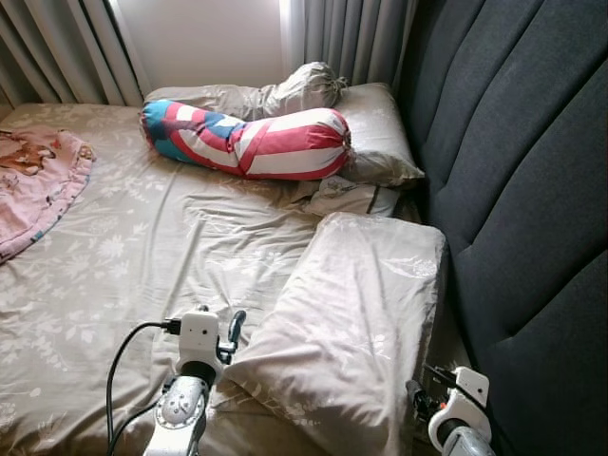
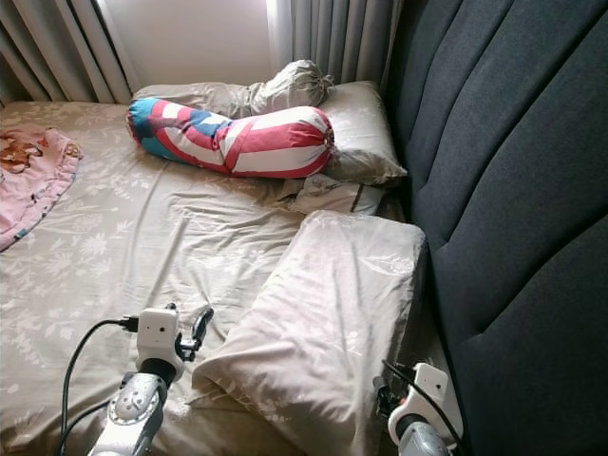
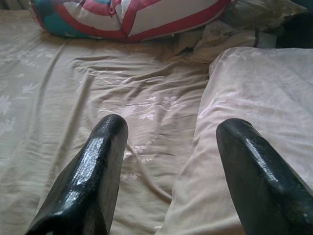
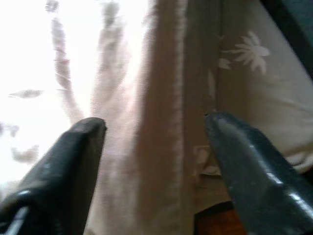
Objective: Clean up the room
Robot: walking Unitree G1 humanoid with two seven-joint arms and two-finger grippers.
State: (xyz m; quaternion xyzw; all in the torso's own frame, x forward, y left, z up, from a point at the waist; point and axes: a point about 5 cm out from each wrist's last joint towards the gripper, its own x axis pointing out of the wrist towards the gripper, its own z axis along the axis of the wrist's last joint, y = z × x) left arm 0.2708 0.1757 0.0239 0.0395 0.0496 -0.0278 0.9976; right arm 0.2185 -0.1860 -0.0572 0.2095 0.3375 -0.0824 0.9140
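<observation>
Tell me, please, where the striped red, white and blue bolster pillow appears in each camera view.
Left eye view: striped bolster, upper centre, lying before the grey curtains.
Right eye view: upper centre, slightly further left.
Left wrist view: top edge, beyond the open left hand.
Right wrist view: not visible.
Shared landmark: the beige pillow beside the headboard.

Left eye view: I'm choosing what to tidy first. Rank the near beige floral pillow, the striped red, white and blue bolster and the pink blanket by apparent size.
1. Near beige floral pillow, though nearest the camera.
2. Striped red, white and blue bolster.
3. Pink blanket, cut off by the frame edge, so unsure.
</observation>
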